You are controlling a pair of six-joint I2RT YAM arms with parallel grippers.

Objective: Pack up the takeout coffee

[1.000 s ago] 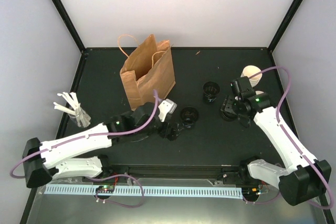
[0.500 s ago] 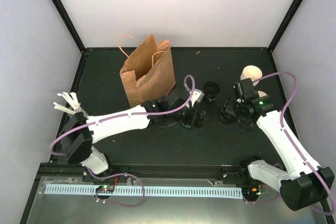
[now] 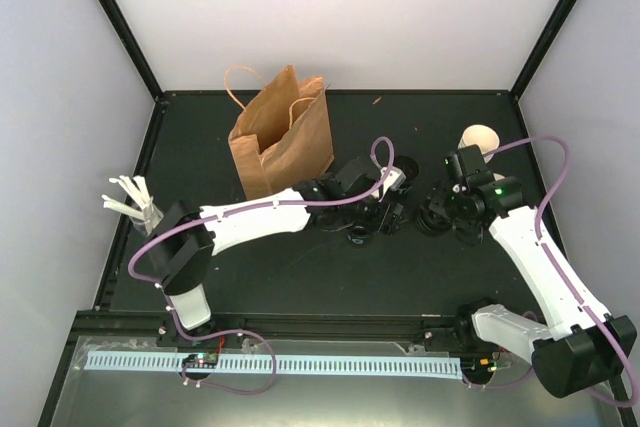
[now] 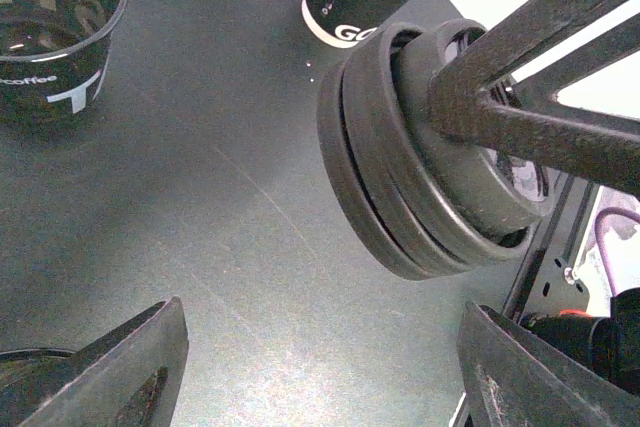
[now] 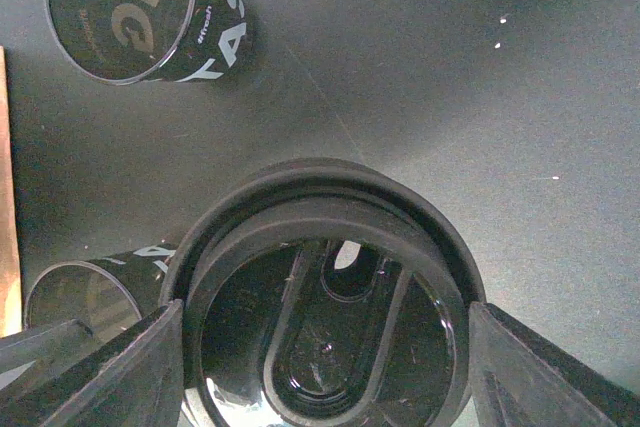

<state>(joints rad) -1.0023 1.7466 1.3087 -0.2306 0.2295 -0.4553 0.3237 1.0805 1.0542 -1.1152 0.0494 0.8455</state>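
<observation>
Left rear: brown paper bag (image 3: 280, 142) upright | middle: left gripper (image 4: 322, 312) spread wide, holding nothing, dark-lined cup (image 4: 50, 37) near it | right gripper (image 5: 325, 317) clamped on tilted black lids (image 4: 420, 147), partly blocking | far right: takeout coffee (image 3: 480, 137), black, white lettering, cream inside, apart from both grippers.

Left arm (image 3: 250, 222) and right arm (image 3: 545, 267) are each showing glossy white link shells joined by black joint housings. A purple cable (image 3: 383, 141) is trailing off the left arm, and a matching purple lead (image 3: 545, 141) is trailing off the right. A green light (image 3: 493, 190) is glowing on the right arm's black wrist block. Left claw (image 4: 318, 372) and right claw (image 5: 320, 367) are showing dark, grainy, wedge-shaped fingers (image 4: 130, 367).
</observation>
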